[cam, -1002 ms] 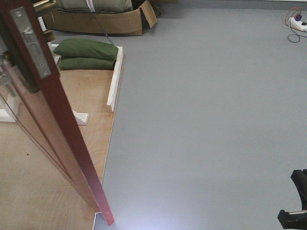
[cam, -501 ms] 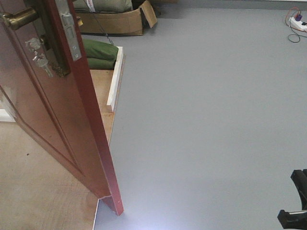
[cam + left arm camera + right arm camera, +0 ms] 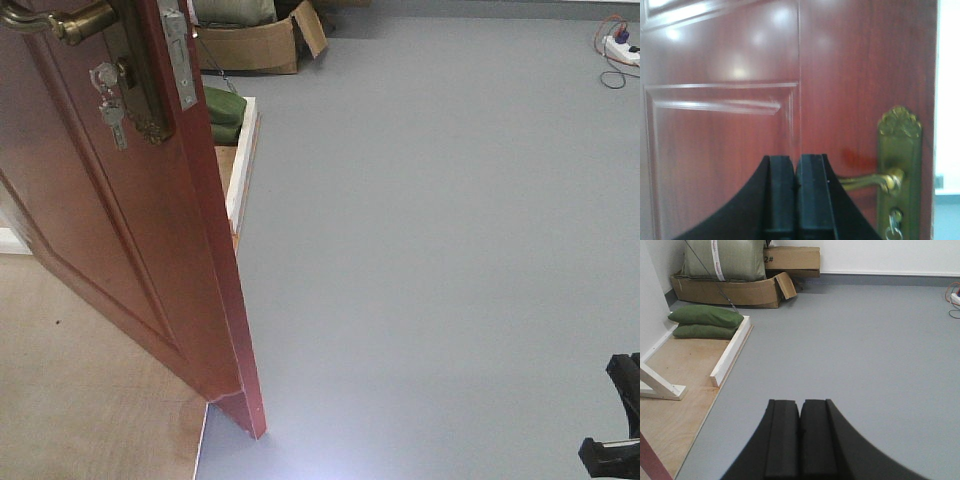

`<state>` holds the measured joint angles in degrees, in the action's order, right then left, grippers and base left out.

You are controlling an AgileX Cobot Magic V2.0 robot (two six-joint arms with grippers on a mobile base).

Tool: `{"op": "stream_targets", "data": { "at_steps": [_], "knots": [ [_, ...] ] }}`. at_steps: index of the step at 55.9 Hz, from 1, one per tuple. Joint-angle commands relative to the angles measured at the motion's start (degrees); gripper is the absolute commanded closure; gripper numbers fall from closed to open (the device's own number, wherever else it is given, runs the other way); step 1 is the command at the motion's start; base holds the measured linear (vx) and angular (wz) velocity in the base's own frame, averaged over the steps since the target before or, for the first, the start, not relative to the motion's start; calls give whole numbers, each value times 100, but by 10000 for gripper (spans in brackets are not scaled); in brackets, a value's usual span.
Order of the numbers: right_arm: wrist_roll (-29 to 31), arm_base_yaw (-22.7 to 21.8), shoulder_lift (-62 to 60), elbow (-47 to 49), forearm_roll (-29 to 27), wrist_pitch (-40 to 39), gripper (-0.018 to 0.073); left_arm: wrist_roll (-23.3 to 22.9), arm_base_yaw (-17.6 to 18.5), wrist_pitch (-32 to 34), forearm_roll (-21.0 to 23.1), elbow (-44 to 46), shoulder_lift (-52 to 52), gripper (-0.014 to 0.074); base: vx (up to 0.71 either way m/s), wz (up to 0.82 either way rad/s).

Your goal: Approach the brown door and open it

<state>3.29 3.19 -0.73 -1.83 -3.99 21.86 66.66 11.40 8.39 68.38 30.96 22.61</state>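
Showing the left gripper point(image 3: 796, 164) pinched fully together, pads meeting and clasping nothing, close up to the brown door point(image 3: 730, 65) and facing its glossy reddish panelled face square on. Finding the brass lever handle point(image 3: 862, 180) just to the right of those fingertips and about level with them, lying horizontally, reaching leftward from its pivot toward the gripper and slipping behind the right finger, so not allowing a call between touching and just apart. Noting the embossed brass backplate point(image 3: 899, 150) carrying that lever near the door's free edge, with small keys point(image 3: 894, 227) dangling below. Judging the left arm by far the nearer one for any press on the lever or pull. Showing the right gripper point(image 3: 800, 407) likewise closed and empty, pointing out over bare grey floor point(image 3: 865, 340), catching only a sliver of door at the lower left corner. Placing the door at the left of the front view, standing ajar at the edge of the plywood platform point(image 3: 80, 420), turning its silver latch plate point(image 3: 180, 55) toward the camera. Picking out, farther back, green bags point(image 3: 705, 320) and a cardboard box point(image 3: 730, 290) by the wall.
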Motion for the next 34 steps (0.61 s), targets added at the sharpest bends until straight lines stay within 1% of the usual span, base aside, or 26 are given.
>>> {"op": "stream_targets", "data": {
  "at_steps": [1, 3, 6, 9, 10, 11, 12, 13, 14, 15, 18, 19, 22, 26, 28, 34],
  "knots": [
    [49, -9, -32, -19, 39, -461, 559, -201, 45, 85, -297, 362, 297, 600, 0, 0],
    [49, -9, -32, -19, 39, -461, 559, -430, 45, 32, -549, 455, 417, 600, 0, 0],
    [49, -9, -32, -19, 39, -461, 559, -1046, 45, 16, -1141, 605, 612, 600, 0, 0],
    [49, -9, -32, -19, 39, -461, 559, -1982, 45, 23, -2005, 741, 837, 600, 0, 0],
    [49, -9, -32, -19, 39, -461, 559, -2210, 45, 42, -2321, 790, 913, 600, 0, 0],
    [49, -9, -32, -19, 39, -461, 559, -2555, 45, 66, -2538, 828, 986, 600, 0, 0],
    [49, -9, -32, -19, 39, -461, 559, -2784, 45, 89, -2873, 853, 1035, 600, 0, 0],
    [49, -9, -32, -19, 39, -461, 559, -3132, 45, 130, -3095, 878, 1105, 600, 0, 0],
    [49, -9, -32, -19, 39, -461, 559, -3476, 45, 160, -3421, 906, 1149, 600, 0, 0],
    [49, -9, -32, -19, 39, -461, 559, -3700, 45, 184, -3632, 913, 1214, 600, 0, 0],
    [49, -9, -32, -19, 39, -461, 559, -4688, 45, 373, -4485, 917, 1358, 600, 0, 0],
    [49, -9, -32, -19, 39, -461, 559, -4990, 45, 442, -4733, 912, 1407, 600, 0, 0],
    [49, -9, -32, -19, 39, -461, 559, -5650, 45, 605, -5336, 912, 1543, 600, 0, 0],
    [49, -9, -32, -19, 39, -451, 559, -6228, 45, 749, -5869, 912, 1690, 600, 0, 0],
    [49, -9, -32, -19, 39, -441, 559, -6408, 45, 749, -5991, 912, 1740, 600, 0, 0],
    [49, -9, -32, -19, 39, -441, 559, -6458, 45, 750, -6028, 912, 1879, 600, 0, 0]
  ]
}}
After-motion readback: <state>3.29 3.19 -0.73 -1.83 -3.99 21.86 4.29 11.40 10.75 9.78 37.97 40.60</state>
